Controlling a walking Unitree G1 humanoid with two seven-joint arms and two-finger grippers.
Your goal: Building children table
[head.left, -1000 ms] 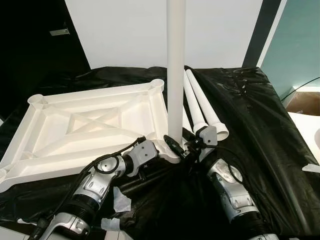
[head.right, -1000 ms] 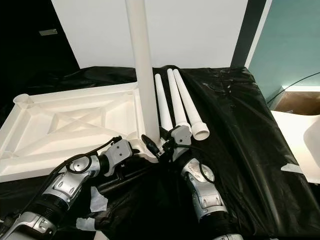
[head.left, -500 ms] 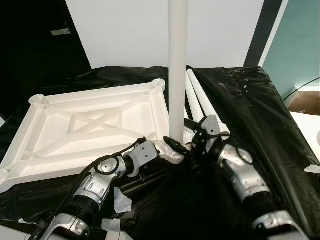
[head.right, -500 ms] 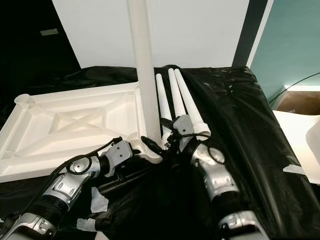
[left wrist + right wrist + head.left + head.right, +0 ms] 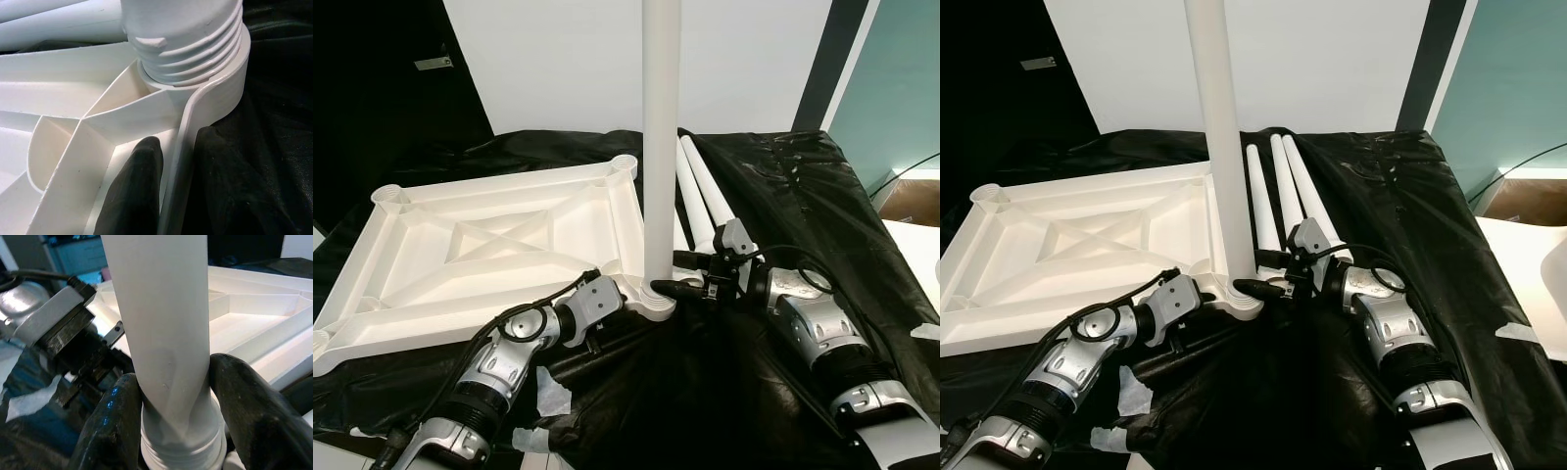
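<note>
Tabletop (image 5: pixel 499 245) lies upside down on black sheet (image 5: pixel 803 215). Leg (image 5: pixel 660 147) stands upright in its near right corner socket. Right gripper (image 5: pixel 171 426) is clamped on the leg just above the threads. Left gripper (image 5: pixel 171 196) pinches the tabletop rim by that corner. Three spare legs (image 5: pixel 1285 191) lie just behind, beside the upright one. Tape scraps (image 5: pixel 548 392) near left arm.
</note>
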